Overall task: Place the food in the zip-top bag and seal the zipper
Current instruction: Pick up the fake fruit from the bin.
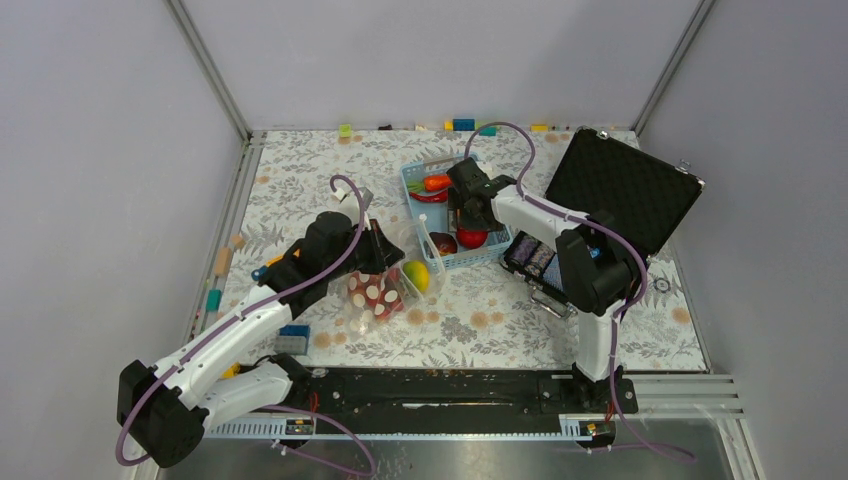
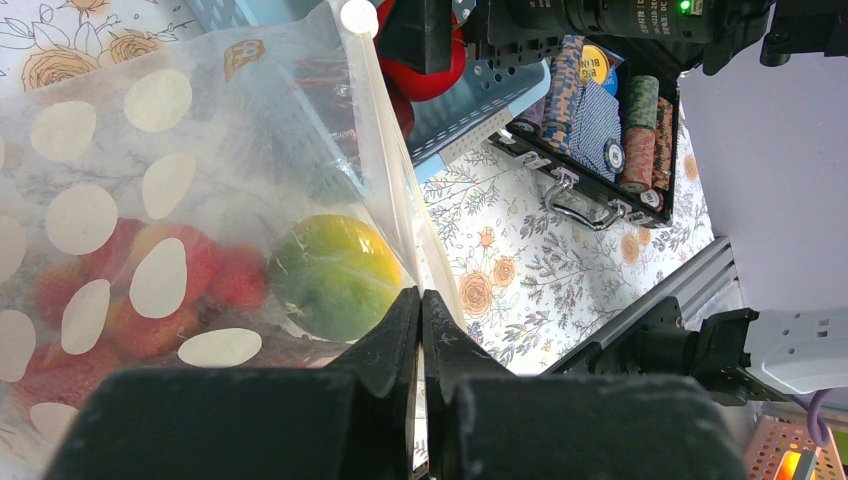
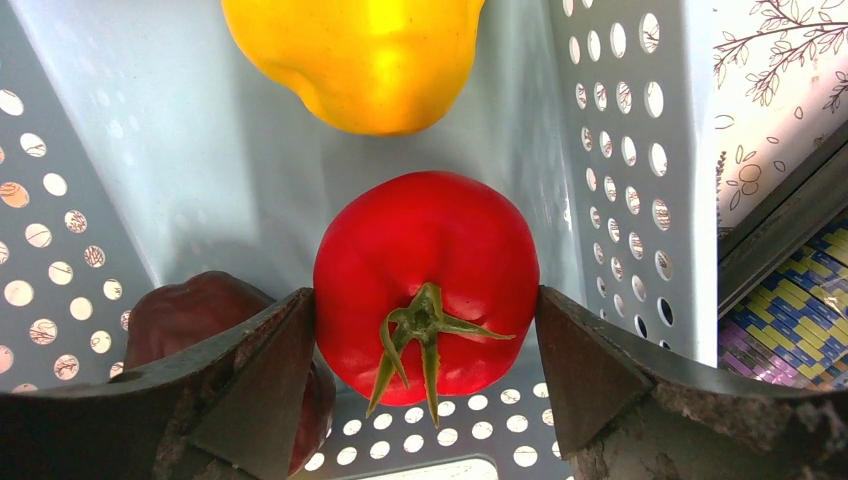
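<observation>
**Left gripper pinching the bag edge; right gripper closing on a tomato in the basket**

1. Left arm. The left gripper (image 2: 420, 318) is reaching over the middle of the table (image 1: 300, 190). Its two fingers (image 2: 385, 350) are pressing together on the edge of the bag (image 2: 150, 200). The whitish zipper (image 2: 385, 170) is running along that edge, from the fingers toward the basket (image 2: 470, 100).

2. Bag. The bag is lying on the table just in front of the basket's near left corner. It is holding a green-yellow fruit (image 2: 335, 275) close to the pinched edge. Several red pieces (image 2: 150, 290) are lying deeper inside, behind the white dots. The mouth is not showing clearly, so whether the zipper is sealed cannot be told.

3. Right arm. The right gripper (image 3: 425, 330) is pointing down into the near end of the basket. Its jaws are standing wide, one on each side of a tomato (image 3: 425, 270), and both are touching its skin. The tomato's green stem is facing the wrist camera. Whether the tomato is resting on the basket floor or hanging clear of it cannot be told.

4. Basket contents. A yellow piece (image 3: 355, 60) is lying just beyond the tomato. A dark red piece (image 3: 200, 310) is sitting beside the tomato, partly hidden by the gripper's left-hand finger. In the top view, an orange piece (image 1: 437, 183) is lying at the far end of the basket.

5. Surroundings. An open black case (image 1: 620, 185) is standing to the right of the basket, with chip stacks (image 2: 610, 110) lined up in its lower half.
</observation>
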Tool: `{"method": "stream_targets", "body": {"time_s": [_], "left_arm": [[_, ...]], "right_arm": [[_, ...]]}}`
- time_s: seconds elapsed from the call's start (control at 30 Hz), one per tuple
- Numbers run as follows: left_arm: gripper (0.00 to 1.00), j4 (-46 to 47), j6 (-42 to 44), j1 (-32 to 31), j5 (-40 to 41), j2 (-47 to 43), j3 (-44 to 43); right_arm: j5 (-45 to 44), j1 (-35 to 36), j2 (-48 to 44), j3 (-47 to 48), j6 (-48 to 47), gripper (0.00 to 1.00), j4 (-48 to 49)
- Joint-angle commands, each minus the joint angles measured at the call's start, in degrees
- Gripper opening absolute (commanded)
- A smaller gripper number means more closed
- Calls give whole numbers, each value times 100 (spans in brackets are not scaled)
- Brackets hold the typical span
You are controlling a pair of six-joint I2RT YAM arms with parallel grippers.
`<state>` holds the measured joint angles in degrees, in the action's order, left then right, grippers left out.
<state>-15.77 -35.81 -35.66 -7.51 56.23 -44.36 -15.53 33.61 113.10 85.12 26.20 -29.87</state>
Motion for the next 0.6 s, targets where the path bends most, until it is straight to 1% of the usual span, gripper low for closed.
{"method": "stream_targets", "body": {"time_s": [0.0, 0.2, 0.33, 0.47, 0.57], "left_arm": [[0, 307, -7, -2, 11, -129, 32], [0, 313, -22, 2, 6, -148, 41], [0, 322, -14, -2, 7, -139, 50], [0, 320, -27, 3, 1, -145, 50], [0, 352, -44, -2, -24, -156, 74]], "right_arm": [[-220, -53, -259, 54, -84, 52, -55], [-348, -48, -838, -117, -263, 49, 26], [-92, -47, -1384, -443, -391, 47, 369], [637, -53, -2004, -914, -403, 47, 809], [1729, -47, -2597, -1375, -304, 47, 1302]]}}
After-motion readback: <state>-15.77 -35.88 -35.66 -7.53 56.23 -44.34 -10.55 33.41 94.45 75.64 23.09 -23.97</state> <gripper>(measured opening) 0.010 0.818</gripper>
